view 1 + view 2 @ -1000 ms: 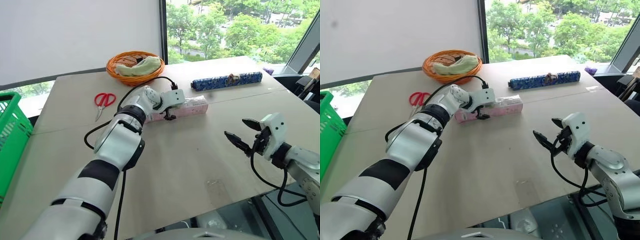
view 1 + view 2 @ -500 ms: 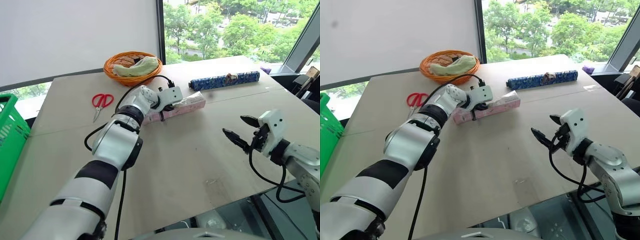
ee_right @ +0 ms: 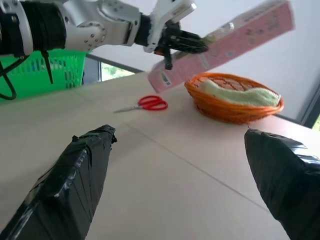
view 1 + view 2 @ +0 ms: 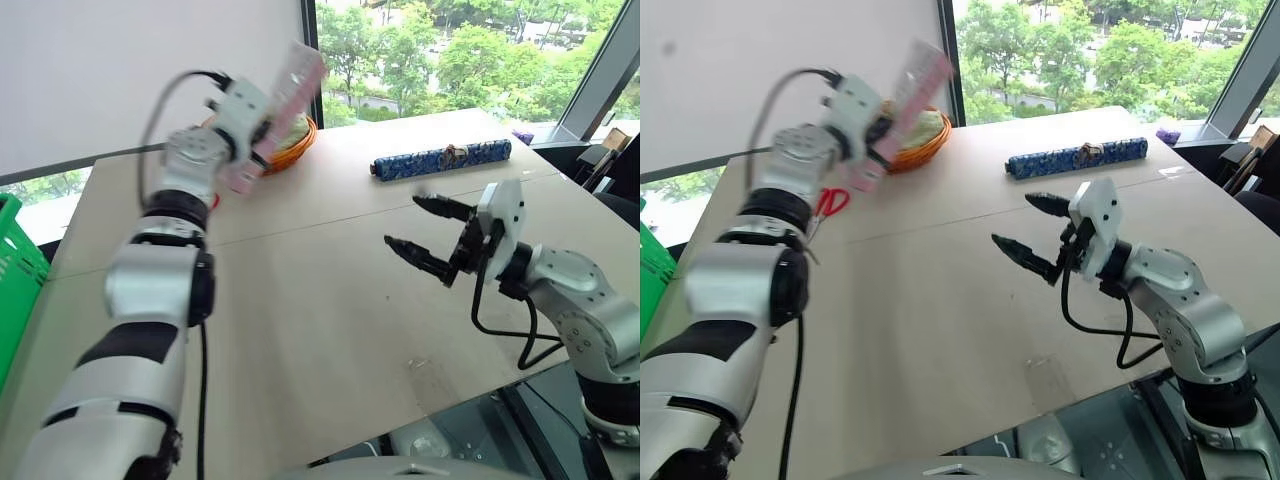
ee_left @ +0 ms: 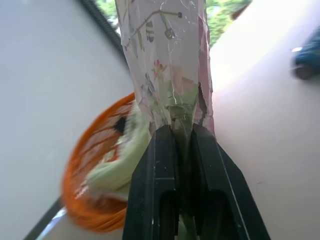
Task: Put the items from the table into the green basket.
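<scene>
1. Left gripper (image 3: 181, 42): clenched on the pink packet (image 4: 283, 108), held in the air clear of the table (image 4: 330, 300), above the edge of the orange wicker basket (image 3: 235, 102).
2. Right gripper (image 4: 428, 235): released, fingers spread wide and holding nothing, hovering over the table at about 3 o'clock.
3. Progress, as judged: the packet is lifted but not delivered. The green basket (image 4: 15, 275) stands at 9 o'clock, off the table's left edge.
4. Remaining: the red scissors (image 3: 145, 104) lie on the table near the wicker basket at 11 o'clock. A blue patterned roll (image 4: 441, 160) lies at 1 o'clock.
5. View differences: the right wrist view shows the scissors whole and the packet's full length; the left wrist view shows the fingers pinching the packet's clear wrapping; the head views show the blue roll.
</scene>
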{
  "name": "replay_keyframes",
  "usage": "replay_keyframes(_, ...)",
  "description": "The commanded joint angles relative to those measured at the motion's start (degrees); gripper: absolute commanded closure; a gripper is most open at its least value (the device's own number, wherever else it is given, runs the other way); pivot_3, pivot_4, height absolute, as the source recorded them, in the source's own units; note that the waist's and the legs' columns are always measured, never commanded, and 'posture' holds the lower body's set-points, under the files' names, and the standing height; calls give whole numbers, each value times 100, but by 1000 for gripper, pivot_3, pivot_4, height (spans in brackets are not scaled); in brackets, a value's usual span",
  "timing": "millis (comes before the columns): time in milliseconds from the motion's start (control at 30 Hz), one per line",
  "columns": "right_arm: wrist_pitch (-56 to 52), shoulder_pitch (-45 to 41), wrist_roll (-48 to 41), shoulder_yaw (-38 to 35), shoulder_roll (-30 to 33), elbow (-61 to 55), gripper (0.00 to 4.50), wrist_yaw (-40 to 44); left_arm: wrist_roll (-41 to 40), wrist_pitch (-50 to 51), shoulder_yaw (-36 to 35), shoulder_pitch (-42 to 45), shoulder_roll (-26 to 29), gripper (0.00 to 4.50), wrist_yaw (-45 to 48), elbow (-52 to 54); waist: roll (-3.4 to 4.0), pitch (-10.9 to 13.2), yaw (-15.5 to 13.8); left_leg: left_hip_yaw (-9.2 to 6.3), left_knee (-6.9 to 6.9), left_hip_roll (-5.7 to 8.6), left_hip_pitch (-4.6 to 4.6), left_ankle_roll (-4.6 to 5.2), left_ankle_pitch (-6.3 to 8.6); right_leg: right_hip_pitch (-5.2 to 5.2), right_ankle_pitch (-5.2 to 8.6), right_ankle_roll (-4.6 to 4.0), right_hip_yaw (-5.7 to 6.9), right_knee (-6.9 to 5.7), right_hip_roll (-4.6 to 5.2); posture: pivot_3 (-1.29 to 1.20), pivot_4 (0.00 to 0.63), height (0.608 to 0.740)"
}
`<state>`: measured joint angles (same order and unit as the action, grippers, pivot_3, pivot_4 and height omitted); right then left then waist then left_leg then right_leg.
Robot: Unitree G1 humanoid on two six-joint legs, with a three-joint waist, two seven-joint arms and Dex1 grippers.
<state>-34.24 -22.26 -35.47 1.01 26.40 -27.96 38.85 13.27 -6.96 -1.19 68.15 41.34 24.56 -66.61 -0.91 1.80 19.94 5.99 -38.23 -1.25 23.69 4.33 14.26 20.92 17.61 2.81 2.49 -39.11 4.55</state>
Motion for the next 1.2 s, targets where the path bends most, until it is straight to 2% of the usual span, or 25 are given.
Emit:
replay_keyframes(33, 88, -352, -657, -92, -257, 229, 0, 474, -669, 326, -1181, -474, 1144, 4437, -876, 1132, -29, 6, -121, -14, 2, -1, 3, -3, -2, 3, 0, 0, 4, 2, -7, -132, 0, 740)
replay_keyframes(133, 189, -674, -621, 12, -400, 588, 0, 674, -631, 770, -1468, -1377, 1677, 4437, -1068, 1866, -38, 6, -560, -19, -2, 4, 13, -4, -2, 9, 0, 0, 2, 8, -4, -76, 0, 740)
replay_keyframes(233, 352, -973, -389, 193, -464, 988, 0, 893, -732, 1414, -1851, -2342, 1921, 4437, -1191, 2600, -41, 4, -970, -14, -6, 13, 12, -2, 1, 12, -1, 1, -3, 11, 5, -39, 0, 740)
replay_keyframes(367, 477, -1261, -226, 301, -552, 1304, 0, 1002, -859, 2131, -2372, -3520, 1874, 4437, -1368, 3487, -74, -14, -1616, -20, -9, 13, 15, -19, 9, 15, -1, -2, 6, 8, 7, -14, 0, 740)
replay_keyframes(467, 481, -1304, -228, 323, -618, 1329, 0, 1031, -1081, 2134, -2544, -3770, 1697, 4437, -1413, 3499, -90, -25, -1877, -24, -10, 15, 16, -44, 13, 15, -4, -9, 18, 3, 17, -1, 0, 740)
replay_keyframes(500, 476, -1291, -230, 326, -632, 1312, 0, 1044, -1094, 2105, -2523, -3792, 1667, 4080, -1424, 3431, -101, -32, -1944, -28, -9, 18, 16, -48, 12, 14, -4, -12, 24, 3, 22, -10, 0, 740)
replay_keyframes(600, 463, -1261, -225, 341, -665, 1247, 0, 1046, -1086, 1997, -2337, -3667, 1614, 2976, -1390, 3145, -117, -44, -1994, -34, -5, 31, 18, -51, 10, 11, -5, -15, 38, 4, 40, -20, 0, 740)
replay_keyframes(633, 448, -1247, -245, 329, -669, 1215, 0, 1029, -1109, 1963, -2257, -3588, 1575, 2420, -1310, 3083, -118, -45, -1984, -33, -2, 36, 18, -50, 10, 11, -5, -15, 37, 5, 46, -30, 0, 740)
replay_keyframes(700, 433, -1213, -261, 304, -654, 1154, 0, 991, -1114, 1864, -2110, -3431, 1498, 1603, -1260, 3002, -123, -51, -1948, -33, 1, 40, 17, -50, 10, 11, -6, -15, 38, 6, 49, -43, 0, 740)
replay_keyframes(867, 396, -1074, -249, 233, -553, 1033, 0, 897, -1399, 1597, -2171, -3125, 1262, 1603, -1208, 3068, -122, -61, -1759, -30, 10, 40, 18, -50, 10, 19, -6, -14, 42, 7, 49, -59, 0, 740)
replay_keyframes(933, 383, -948, -249, 169, -462, 990, 0, 871, -1769, 1442, -2197, -3041, 1010, 1603, -853, 3391, -119, -60, -1694, -27, 15, 40, 19, -49, 10, 25, -6, -14, 43, 5, 48, -66, 0, 740)
replay_keyframes(1067, 355, -370, -234, -118, -119, 953, 0, 850, -3027, 2019, -1720, -3526, 135, 1603, 743, 5117, -114, -63, -1673, -25, 10, 39, 31, -48, 10, 28, -6, -14, 51, 9, 54, -84, 0, 740)
replay_keyframes(1200, 815, 663, 288, -303, 448, 1287, 0, 1051, -3361, 2767, -993, -4542, -693, 1603, 904, 6483, -68, -69, -1597, -15, 0, 43, 22, -37, 15, 4, -6, -13, 47, 17, 62, -121, 0, 740)
